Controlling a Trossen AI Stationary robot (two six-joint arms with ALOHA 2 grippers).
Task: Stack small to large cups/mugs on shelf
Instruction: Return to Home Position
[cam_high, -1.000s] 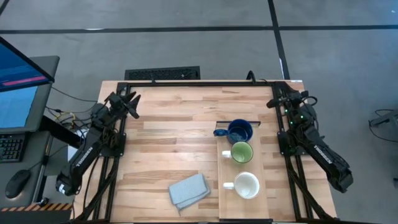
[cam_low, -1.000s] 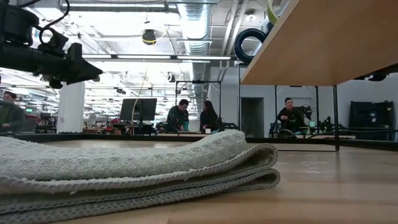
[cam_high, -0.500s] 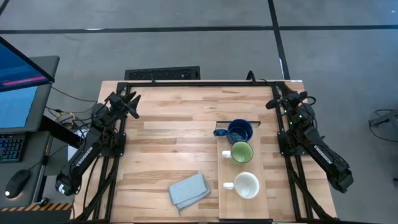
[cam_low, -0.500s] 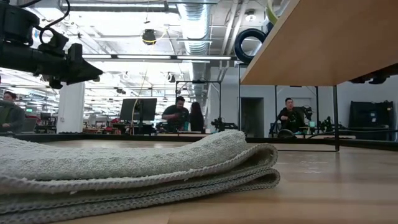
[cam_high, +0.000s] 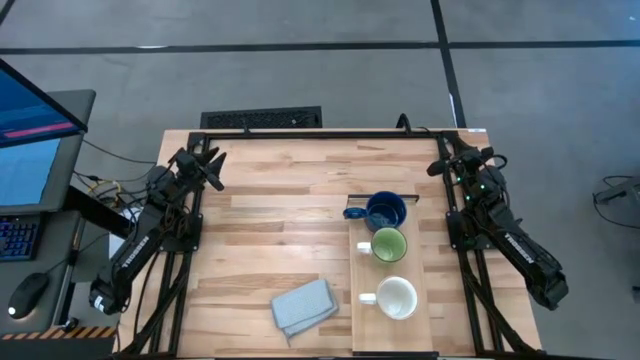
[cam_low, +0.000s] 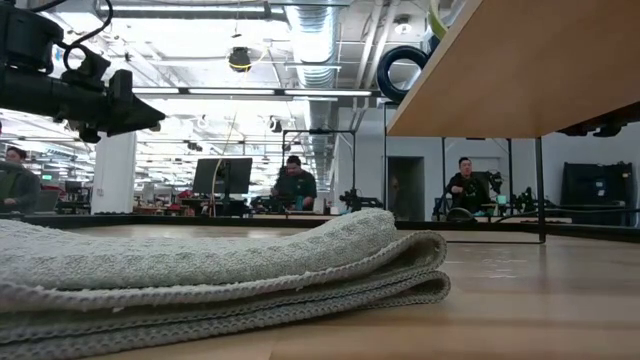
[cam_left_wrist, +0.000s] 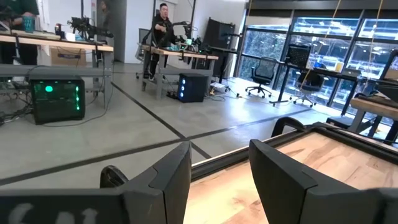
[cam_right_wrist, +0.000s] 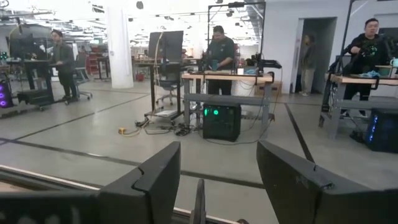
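Mugs, three in number, are placed in one row along the shelf (cam_high: 418, 330), and none is held. The dark blue mug (cam_high: 386, 211) is set at the shelf end with the thin dark metal edge, the light green mug (cam_high: 389, 245) is placed just beside it at the middle, and the white mug (cam_high: 397, 297) is set a little apart toward the other end. All three are upright, and their handles are turned to the shelf's side that faces the left arm.

A folded grey-blue cloth (cam_high: 304, 305) is laid on the tabletop (cam_high: 260, 230) just beside the shelf, at the level of the white mug.

The left arm is folded along the table edge, well apart from the shelf. The left gripper (cam_high: 213, 163) is pointed beyond the shelf's dark blue mug end and is held raised above the tabletop. Its fingers (cam_left_wrist: 168, 180) are kept moderately apart, and nothing is between them.

The right arm is folded in the same manner near the shelf's other long side. The right gripper (cam_high: 441, 160) is pointed the same way, and its fingers (cam_right_wrist: 155, 180) are about half open with nothing grasped.
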